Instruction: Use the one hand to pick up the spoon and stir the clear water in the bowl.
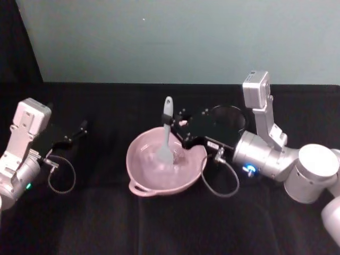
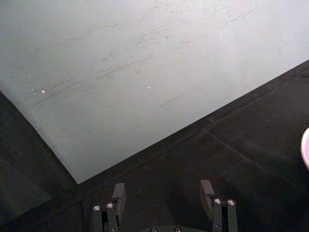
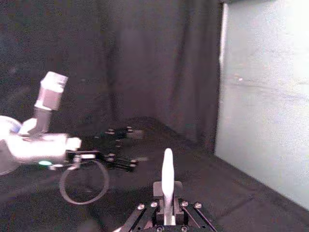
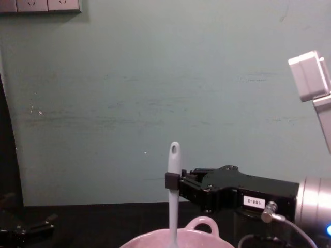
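Pink bowl [image 1: 139, 183] mid-desk [image 1: 159, 223]; R gripper [image 4: 174, 181] clamped on spoon [image 1: 166, 139] dipped in: stirring, next sweep circles. L gripper [image 2: 162, 192] left edge, jaws apart.

— How is the light?
— Soft and even. In the head view the pale wall [image 1: 175, 42] at twelve o'clock is brightest; the black cloth [image 1: 159, 223] on the worktop soaks up light, and shadows sink into it.
— Any glare?
— Slight. The water [image 1: 149, 159] in the bowl [image 1: 139, 154] has a faint sheen. The silver wrist [image 1: 260, 154] at its three o'clock catches highlights, with a blue light [image 1: 249, 170] glowing on it. A green light [image 1: 27, 186] glows at nine o'clock.
— And the dark parts?
— The right claw [image 1: 172, 129] barely separates from the cloth; the pale spoon [image 1: 167, 139] stands out. In the right wrist view the curtain [image 3: 120, 63] is murky.
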{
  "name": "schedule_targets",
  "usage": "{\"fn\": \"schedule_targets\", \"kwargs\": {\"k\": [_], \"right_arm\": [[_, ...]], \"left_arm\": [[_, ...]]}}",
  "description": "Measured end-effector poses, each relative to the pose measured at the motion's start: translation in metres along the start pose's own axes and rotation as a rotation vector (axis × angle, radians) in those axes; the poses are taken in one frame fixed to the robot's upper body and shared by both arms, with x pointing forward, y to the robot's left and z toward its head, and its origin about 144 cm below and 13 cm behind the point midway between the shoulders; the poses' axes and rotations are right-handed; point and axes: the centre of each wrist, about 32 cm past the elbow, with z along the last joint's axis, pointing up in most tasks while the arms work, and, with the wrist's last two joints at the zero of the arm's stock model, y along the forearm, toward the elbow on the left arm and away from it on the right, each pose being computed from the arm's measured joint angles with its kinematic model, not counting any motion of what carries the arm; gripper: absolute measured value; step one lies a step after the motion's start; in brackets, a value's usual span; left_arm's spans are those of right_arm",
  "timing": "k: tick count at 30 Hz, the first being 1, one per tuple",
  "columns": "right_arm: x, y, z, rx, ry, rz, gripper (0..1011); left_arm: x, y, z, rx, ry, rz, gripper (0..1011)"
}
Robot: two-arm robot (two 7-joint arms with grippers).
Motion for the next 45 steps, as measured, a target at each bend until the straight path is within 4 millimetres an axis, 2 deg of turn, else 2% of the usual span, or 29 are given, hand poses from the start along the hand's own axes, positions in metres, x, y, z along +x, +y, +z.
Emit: {"fn": "schedule_targets", "kwargs": {"k": [5, 13, 23, 30, 38, 45], "right_arm": [[-0.009, 0.001, 0.0, 0.011, 0.039, 0.046, 110], [-0.017, 0.014, -0.005, 0.039, 0.056, 0.065, 110], [-0.018, 0.038, -0.018, 0.102, -0.014, -0.044, 110], [-0.016, 0.044, -0.023, 0.112, -0.069, -0.124, 110], [-0.007, 0.037, -0.024, 0.101, -0.117, -0.188, 110], [-0.003, 0.013, -0.019, 0.072, -0.13, -0.176, 110]], "left_arm": [[0.0, 0.0, 0.0, 0.0, 0.0, 0.0, 1011], [0.0, 0.0, 0.0, 0.0, 0.0, 0.0, 1011], [0.0, 0.0, 0.0, 0.0, 0.0, 0.0, 1011], [0.0, 0.0, 0.0, 0.0, 0.0, 0.0, 1011], [0.0, 0.0, 0.0, 0.0, 0.0, 0.0, 1011], [0.0, 0.0, 0.0, 0.0, 0.0, 0.0, 1011]]}}
